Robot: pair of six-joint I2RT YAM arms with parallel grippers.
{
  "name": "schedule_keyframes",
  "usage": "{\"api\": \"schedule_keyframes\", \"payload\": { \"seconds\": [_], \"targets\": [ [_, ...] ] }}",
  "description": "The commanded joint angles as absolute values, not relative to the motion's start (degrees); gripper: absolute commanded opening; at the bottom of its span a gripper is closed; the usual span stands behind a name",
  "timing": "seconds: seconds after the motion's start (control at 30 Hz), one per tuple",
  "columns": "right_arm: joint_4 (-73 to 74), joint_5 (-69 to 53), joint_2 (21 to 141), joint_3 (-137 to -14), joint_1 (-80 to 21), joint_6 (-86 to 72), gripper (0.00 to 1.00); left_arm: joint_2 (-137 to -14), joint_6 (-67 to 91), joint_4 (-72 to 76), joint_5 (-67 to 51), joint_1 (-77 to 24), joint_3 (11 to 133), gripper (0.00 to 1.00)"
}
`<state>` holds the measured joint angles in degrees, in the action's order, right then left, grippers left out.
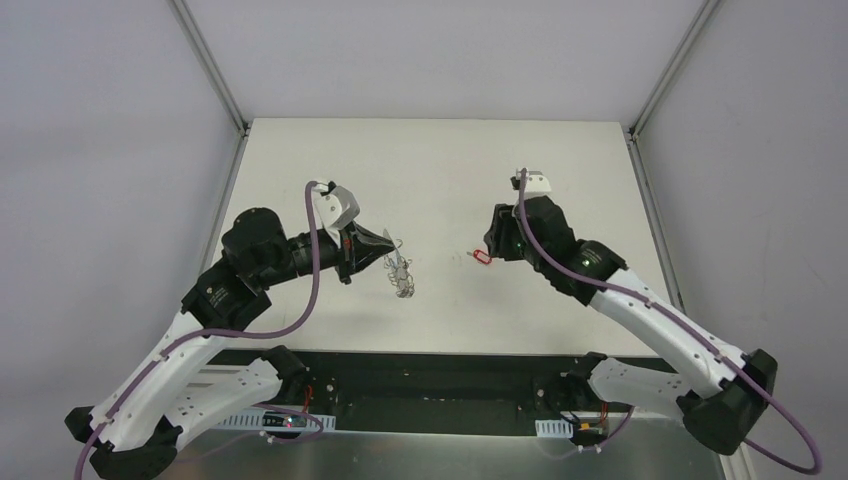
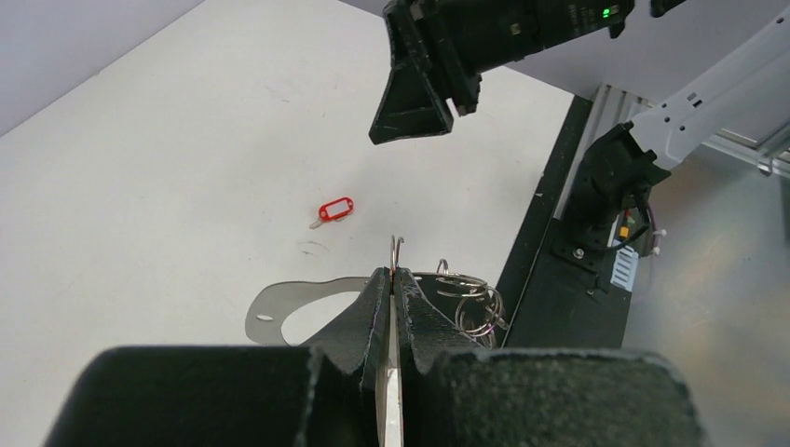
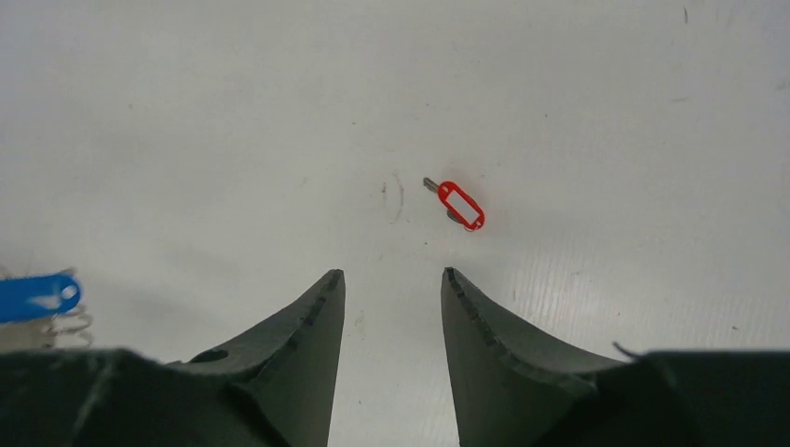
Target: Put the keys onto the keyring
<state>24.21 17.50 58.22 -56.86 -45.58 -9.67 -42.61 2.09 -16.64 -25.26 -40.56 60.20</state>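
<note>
The left claw [image 2: 393, 276] is clamped on the thin silvery wire keyring [image 2: 466, 296] at lower centre, likely steadying it for threading. The right claw [image 3: 391, 274], half-wide and empty, hovers over the small red oval-headed key [image 3: 461, 205] lying mid-frame on the white desk [image 3: 606, 93].

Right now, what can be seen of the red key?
The small key with a red oval plastic head lies flat and alone on the white table. The head frames a pale label window, and a short silvery metal stub sticks out of one end. Nothing touches it. It lies just beyond the tips of the right end effector, whose jaws stand open and empty, slightly right of their gap in the right wrist view.
</note>
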Motion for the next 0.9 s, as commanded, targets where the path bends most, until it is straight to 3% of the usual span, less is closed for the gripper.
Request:
{"api": "schedule_keyframes", "payload": {
  "seconds": [0.0, 0.27, 0.63, 0.87],
  "targets": [
    [26.1, 11.3, 64.8, -56.0, -39.5, -17.2, 0.45, -40.5, 0.9, -14.6, -21.6, -40.9, 59.5, 0.0],
    [16.6, 2.0, 74.5, -49.0, -27.4, -25.3, 0.47, -39.0, 0.7, -14.8, -22.3, -40.8, 57.4, 0.0],
    [2.0, -2.3, 86.0, -44.6, -26.3, -24.3, 0.51, -39.2, 0.9, -14.8, -23.7, -40.9, 56.6, 0.0],
    [-3.6, -2.9, 92.5, -45.7, -25.7, -22.5, 0.47, -39.0, 0.8, -14.8, -23.6, -40.9, 56.3, 0.0]
  ]
}}
